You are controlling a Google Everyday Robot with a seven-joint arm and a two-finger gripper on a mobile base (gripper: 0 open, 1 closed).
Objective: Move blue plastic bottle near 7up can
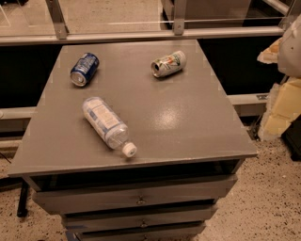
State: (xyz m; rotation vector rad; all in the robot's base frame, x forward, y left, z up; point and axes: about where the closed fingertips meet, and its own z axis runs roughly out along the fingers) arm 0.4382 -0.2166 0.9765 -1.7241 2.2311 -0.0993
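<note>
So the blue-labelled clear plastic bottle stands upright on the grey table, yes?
No: the camera view shows the blue-labelled clear plastic bottle lying on its side on the grey table. The tool is not in view.

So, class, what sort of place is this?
Probably an office or lab: grey drawer cabinet, speckled floor, glass partition behind. The gripper hangs at the right edge.
</note>
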